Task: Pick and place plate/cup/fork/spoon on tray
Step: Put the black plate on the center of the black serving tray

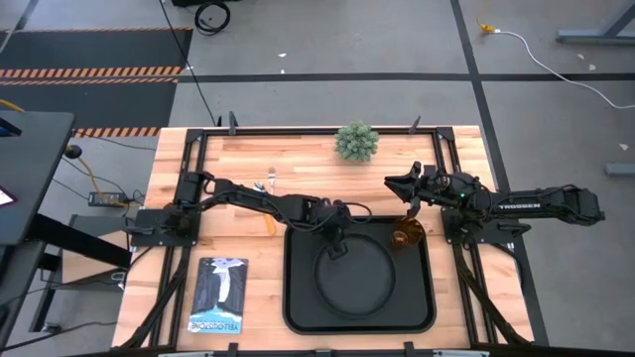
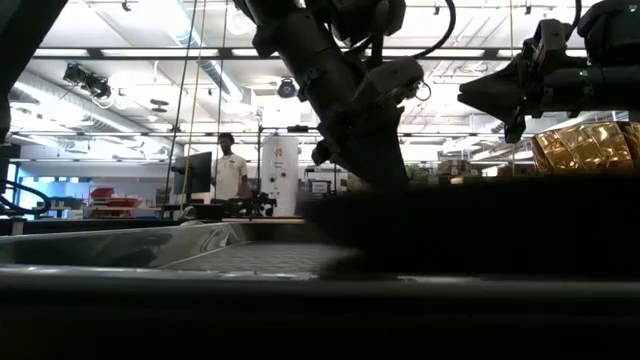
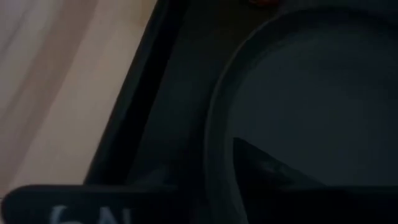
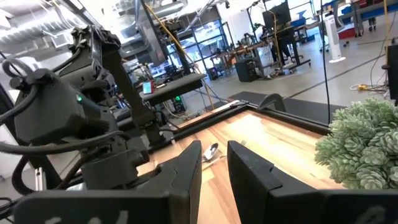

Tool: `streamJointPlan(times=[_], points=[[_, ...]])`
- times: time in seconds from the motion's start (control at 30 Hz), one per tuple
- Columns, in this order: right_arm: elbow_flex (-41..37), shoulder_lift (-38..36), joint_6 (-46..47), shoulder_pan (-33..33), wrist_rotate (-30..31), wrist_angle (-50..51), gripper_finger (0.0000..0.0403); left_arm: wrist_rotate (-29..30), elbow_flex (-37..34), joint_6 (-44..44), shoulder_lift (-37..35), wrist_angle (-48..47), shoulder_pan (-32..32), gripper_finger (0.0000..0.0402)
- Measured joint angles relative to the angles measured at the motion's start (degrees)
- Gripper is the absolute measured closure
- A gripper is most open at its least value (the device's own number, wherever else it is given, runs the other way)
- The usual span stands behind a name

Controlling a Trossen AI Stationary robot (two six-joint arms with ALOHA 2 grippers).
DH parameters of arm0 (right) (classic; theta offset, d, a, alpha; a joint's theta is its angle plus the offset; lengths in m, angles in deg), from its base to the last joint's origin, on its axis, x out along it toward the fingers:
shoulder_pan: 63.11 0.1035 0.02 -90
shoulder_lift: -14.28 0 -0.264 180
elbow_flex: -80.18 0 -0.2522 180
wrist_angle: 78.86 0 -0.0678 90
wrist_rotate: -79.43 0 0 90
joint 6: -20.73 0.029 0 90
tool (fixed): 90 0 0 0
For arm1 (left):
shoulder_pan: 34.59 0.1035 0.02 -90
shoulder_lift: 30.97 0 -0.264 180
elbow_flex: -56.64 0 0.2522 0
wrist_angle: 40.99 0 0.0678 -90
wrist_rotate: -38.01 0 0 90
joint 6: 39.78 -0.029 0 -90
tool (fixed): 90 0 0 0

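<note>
The round black plate (image 1: 355, 274) lies inside the black tray (image 1: 298, 297). My left gripper (image 1: 333, 238) is at the plate's far left rim and opening. The amber cup (image 1: 405, 236) stands in the tray's far right corner and also shows in the low view (image 2: 585, 146). My right gripper (image 1: 401, 186) hovers just beyond the cup, open by a narrow gap and empty. The fork and spoon lie on the table beyond the tray's far left corner, their metal ends (image 1: 270, 182) side by side. The spoon's bowl (image 4: 212, 149) shows in the right wrist view. My left gripper is letting go of the plate's raised rim (image 3: 217, 155) at its far left side, with one finger (image 3: 267, 169) inside the plate. The outer finger is hidden by the gripper's body. It comes slanting down from the table's left. The plate sits in the tray.
A small potted plant (image 1: 357, 142) stands at the table's far edge. A dark book (image 1: 218, 295) lies near the front left, beside the tray. A person (image 2: 230, 165) stands far off in the room behind.
</note>
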Motion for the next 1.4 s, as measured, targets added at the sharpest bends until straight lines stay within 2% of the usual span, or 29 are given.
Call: streamJointPlan(times=[0.17,0.33,0.47,0.7,0.8,1.13,1.4], points=[[0.0,0.0,-0.03,-0.02,0.0,0.35,0.0318,-0.98,0.1,-6.11,-3.89,-5.04,0.22,0.0262],[0.0,0.0,-1.02,-0.01,0.03,0.63,0.0318,-0.72,0.07,-13.56,-8.1,-16.15,-0.92,0.0268],[0.0,0.0,-1.19,0.0,0.11,0.5,0.0318,-0.99,-0.78,-20.3,-8.53,-23.81,-3.07,0.0278],[-0.02,0.01,-1.12,0.01,0.15,0.48,0.0318,-2.88,-5.81,-20.83,-7.21,-16.4,-6.63,0.0289],[-0.02,0.21,-1.12,0.01,0.13,0.31,0.0318,-2.75,-5.69,-19.24,-6.65,-13.74,-7.33,0.0291],[-0.02,0.57,0.13,0.01,-1.53,-0.52,0.0318,-2.14,-5.83,-16.08,-2.06,-14.18,-8.42,0.0292],[-0.02,0.63,0.32,0.01,-1.55,-0.96,0.0318,-2.49,-5.79,-16.18,-1.62,-6.53,-8.94,0.0292]])
